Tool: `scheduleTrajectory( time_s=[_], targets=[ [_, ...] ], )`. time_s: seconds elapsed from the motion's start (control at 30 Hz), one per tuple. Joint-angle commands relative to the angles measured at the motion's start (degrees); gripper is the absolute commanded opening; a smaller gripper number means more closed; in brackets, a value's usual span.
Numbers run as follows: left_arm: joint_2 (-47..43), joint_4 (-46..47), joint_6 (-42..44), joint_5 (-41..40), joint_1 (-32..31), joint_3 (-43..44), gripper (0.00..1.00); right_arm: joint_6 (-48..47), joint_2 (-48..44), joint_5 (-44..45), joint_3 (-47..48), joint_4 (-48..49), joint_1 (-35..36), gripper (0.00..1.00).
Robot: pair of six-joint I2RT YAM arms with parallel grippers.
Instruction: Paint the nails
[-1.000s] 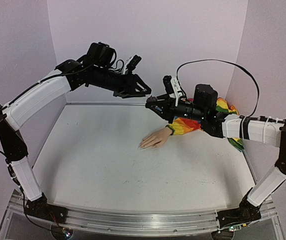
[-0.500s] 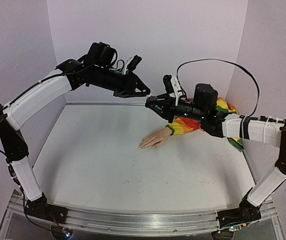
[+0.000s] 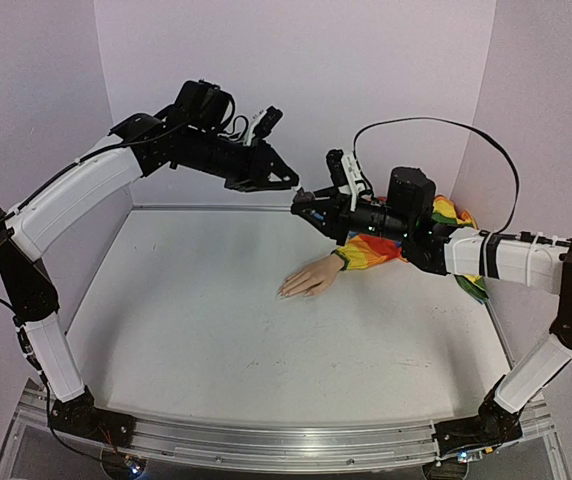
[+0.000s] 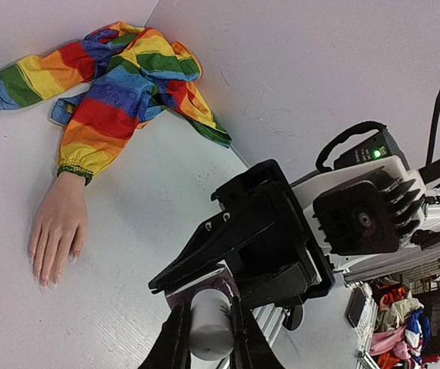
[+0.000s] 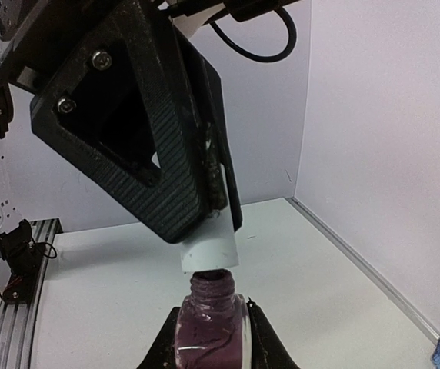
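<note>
We saw the left end effector (image 5: 205, 192) clenched on a pale cap (image 5: 208, 254) just above the purple bottle (image 5: 208, 330), which the right end effector (image 3: 301, 205) grasped. Below, the nails (image 4: 47, 278) tipped the mannequin hand (image 3: 309, 278), lying flat on the table (image 3: 216, 320).

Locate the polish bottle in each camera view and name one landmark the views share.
Top external: polish bottle at upper centre, in the right gripper, barely discernible.
Left wrist: bottom centre, purple bottle behind the white cap.
Right wrist: bottom centre, neck up, white cap just above.
Shared landmark: the cap, pinched by the left gripper, in both wrist views.
</note>
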Motion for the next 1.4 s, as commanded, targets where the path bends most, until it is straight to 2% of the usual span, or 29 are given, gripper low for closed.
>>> scheduleTrajectory(
  time_s=[0.0, 0.53, 0.87, 1.13, 1.37],
  targets=[
    [-2.01, 0.56, 1.91, -1.99, -0.12, 2.81, 0.01, -0.15, -1.46, -0.16, 0.98, 3.77, 0.49, 0.0],
    [-4.0, 0.48, 2.63, -3.34, -0.12, 1.73, 0.0, -0.07, -2.78, 1.18, -0.47, 4.58, 0.4, 0.0],
    [-6.86, 0.88, 3.07, -4.98, 0.61, -0.9, 0.0, 1.23, -5.59, 5.6, -4.36, 7.93, 0.47, 0.0],
    [-12.47, 5.47, 1.96, -4.37, 3.16, -10.4, 0.0, 0.61, -14.13, 16.7, -13.02, 8.32, -0.83, 0.0],
    [-15.62, 14.41, -2.42, -0.55, 5.73, -22.65, 0.0, -0.89, -23.42, 23.71, -17.98, 0.32, -4.64, 0.0]
  ],
)
